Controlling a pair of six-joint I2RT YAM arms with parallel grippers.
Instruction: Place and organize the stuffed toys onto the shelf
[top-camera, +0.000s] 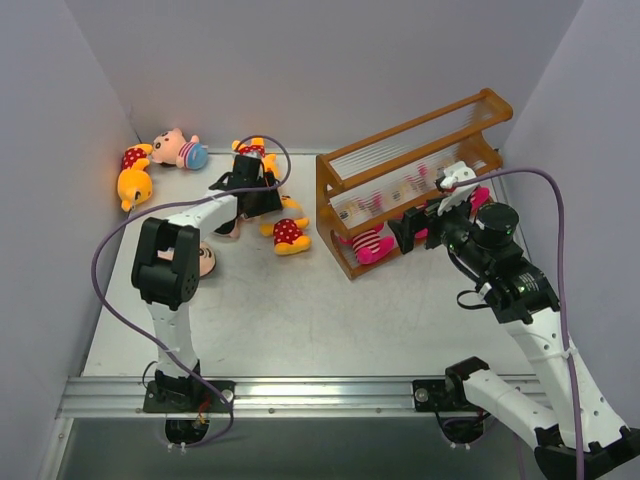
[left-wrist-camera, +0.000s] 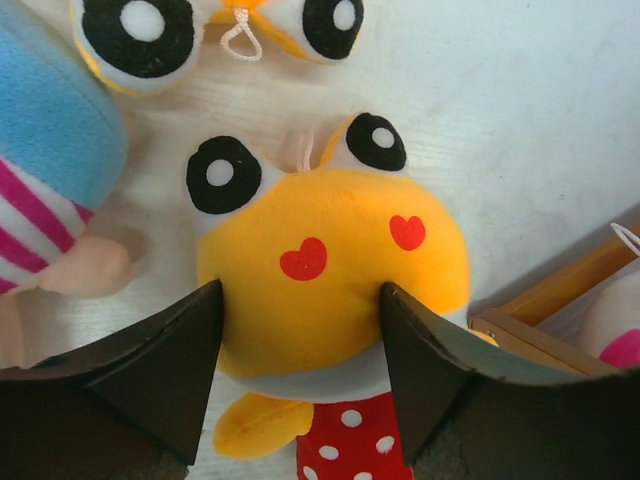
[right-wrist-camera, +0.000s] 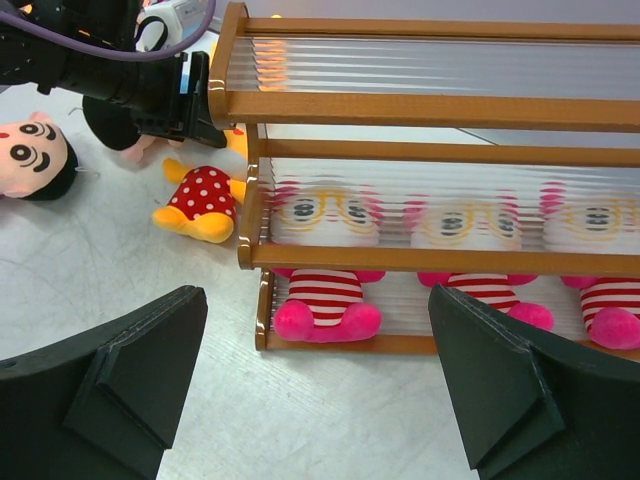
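Left pincer (left-wrist-camera: 300, 292) — astride yellow bear (left-wrist-camera: 335, 235), fingers touching its head

Nothing readable in any of my three views: no text, label, brand or number legible on anything. Only sign-like marks I get are two small red hearts printed on the cheeks of the yellow bear (left-wrist-camera: 330, 250), seen on my left wrist cam

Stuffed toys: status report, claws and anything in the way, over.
Left claw closing on yellow bear, fingers around its head, bear on table. Right claw open, empty, facing shelf. Three striped toys on bottom tier. Blue-and-pink doll close beside bear.
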